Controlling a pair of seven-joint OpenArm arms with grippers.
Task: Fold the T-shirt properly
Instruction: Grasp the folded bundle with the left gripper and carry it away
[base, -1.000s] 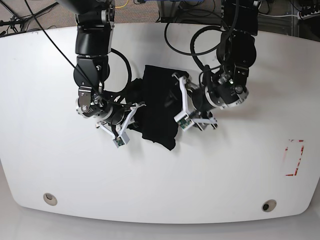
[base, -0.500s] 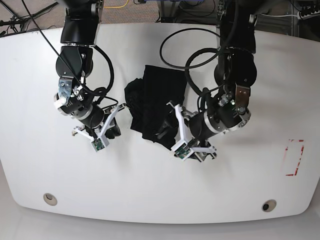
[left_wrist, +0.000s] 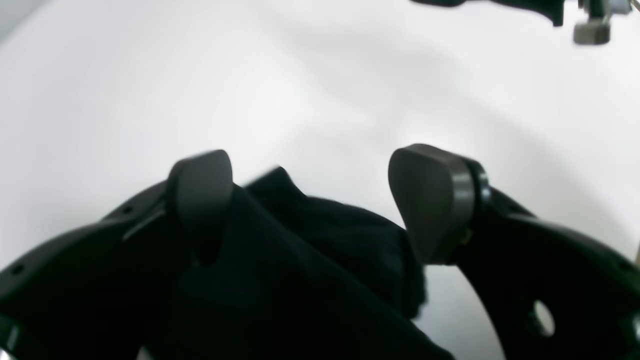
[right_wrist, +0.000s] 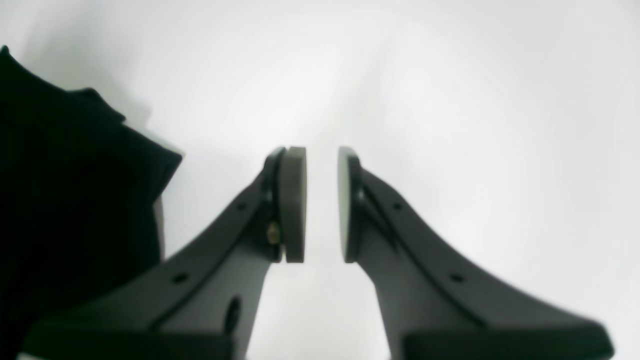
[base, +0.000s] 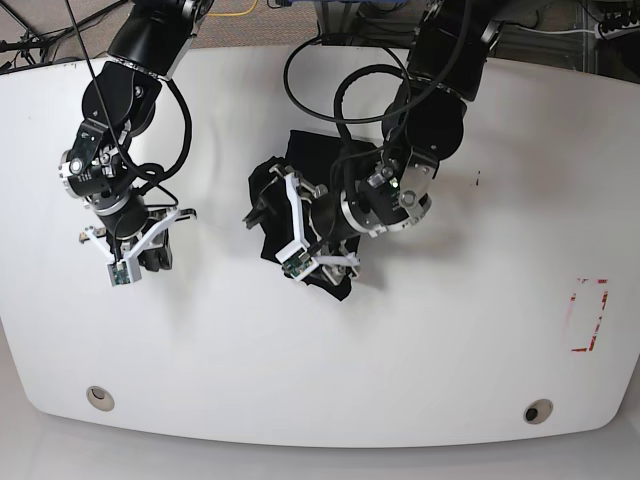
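White tabletop (base: 420, 340) fills the scene, with cables and floor just visible beyond its far edge. Near the middle lies the T-shirt (base: 300, 175), a crumpled black bundle, no print showing from here. The left gripper (base: 305, 235) sits right over the bundle's near side, its jaws spread wide; in the left wrist view the left gripper (left_wrist: 310, 210) has black cloth (left_wrist: 300, 270) lying between its pads and against the left pad (left_wrist: 200, 200), but nothing is pinched (the cloth looks let go, resting loose). That arm's body covers much of the shirt's right half in the base view.

Well apart, toward the table's other side, the right gripper (base: 135, 255) hangs over bare table. Its wrist view shows the right gripper (right_wrist: 321, 200) with its 2 pads nearly together, a narrow gap between them and nothing in it; the shirt's edge (right_wrist: 75, 165) lies off to one side, not touching. A red-outlined mark (base: 588, 315) sits near the table's far right edge, seen only from the base camera.
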